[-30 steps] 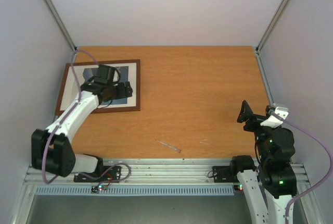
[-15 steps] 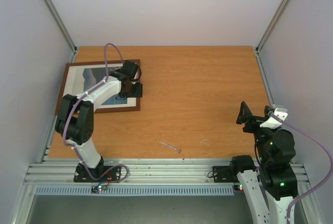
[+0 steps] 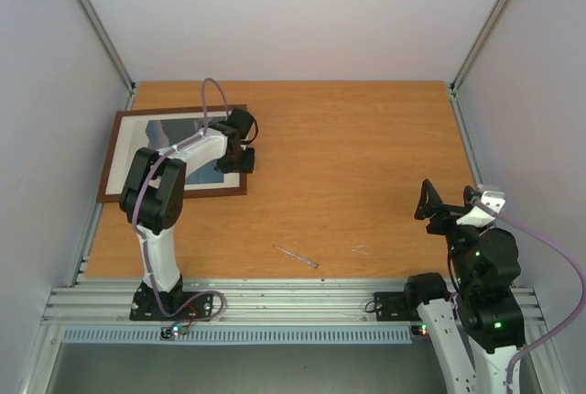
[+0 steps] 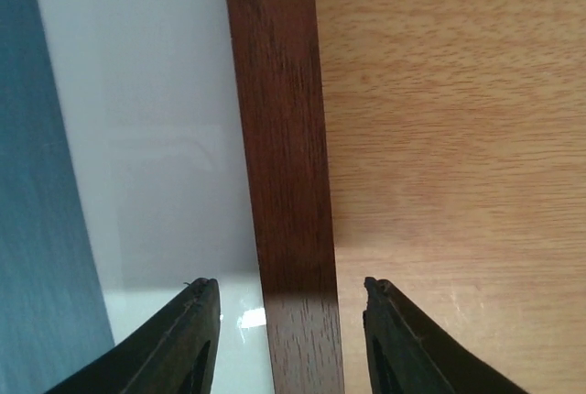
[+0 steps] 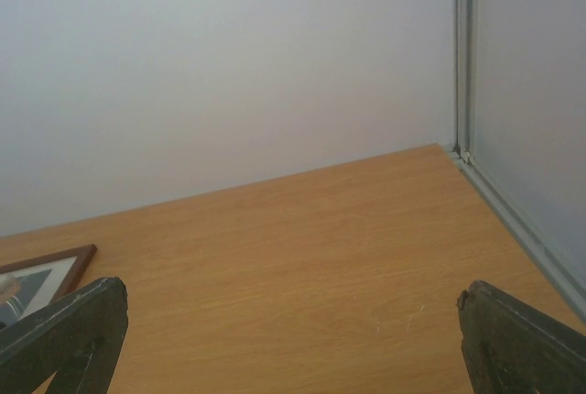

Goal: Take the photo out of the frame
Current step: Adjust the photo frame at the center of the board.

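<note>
Top external view: the left arm rises from its base at the near edge, folds at the elbow and reaches toward the far left of the light-brown wooden table (image 3: 366, 156), its wrist tipped downward. The left gripper (image 3: 242, 150) sits over the right-hand side of the thin, dark reddish-brown wooden picture frame (image 3: 108, 163). The right arm stays folded up over its own base at the near right, well apart from the frame.

From the left wrist, the left gripper's (image 4: 291, 298) jaws stand partly apart, one on either side of the frame's rail (image 4: 279, 137), with a visible gap on both sides; nothing is gripped. From the right wrist, the right gripper (image 5: 291, 311) is spread wide and empty, above bare table.

The frame lies flat, face up, in the far-left corner. The rectangular print of blue sea and dark cliffs (image 3: 169, 128) is inside it, bordered by a white mat board (image 4: 156, 137).
</note>
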You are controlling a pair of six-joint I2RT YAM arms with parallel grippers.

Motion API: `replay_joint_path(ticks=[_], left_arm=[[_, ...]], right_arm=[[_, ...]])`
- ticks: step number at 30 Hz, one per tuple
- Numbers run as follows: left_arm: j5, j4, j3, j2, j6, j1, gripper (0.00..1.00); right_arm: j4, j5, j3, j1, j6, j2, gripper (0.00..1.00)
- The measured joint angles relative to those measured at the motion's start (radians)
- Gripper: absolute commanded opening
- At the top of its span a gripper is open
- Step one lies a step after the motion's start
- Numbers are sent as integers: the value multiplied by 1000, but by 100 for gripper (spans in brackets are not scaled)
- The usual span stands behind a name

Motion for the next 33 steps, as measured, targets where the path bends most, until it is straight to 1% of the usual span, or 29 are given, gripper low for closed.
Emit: replay_joint_path(ticks=[8, 14, 17, 20, 25, 33], left_arm=[[23, 0, 39, 53, -2, -5, 36], [17, -11, 63, 73, -2, -26, 27], [6, -21, 86, 89, -1, -53, 22], [-4, -34, 113, 106, -9, -83, 20], [-27, -56, 146, 125, -12, -141, 15], [-29, -76, 176, 142, 24, -274, 12]], right_arm=[[0, 0, 0, 10, 0, -4, 98], [0, 0, 0, 11, 0, -11, 99], [0, 0, 0, 13, 0, -14, 98], [0, 0, 0, 18, 0, -19, 98], [0, 1, 0, 21, 0, -26, 98], [0, 1, 0, 21, 0, -26, 98]])
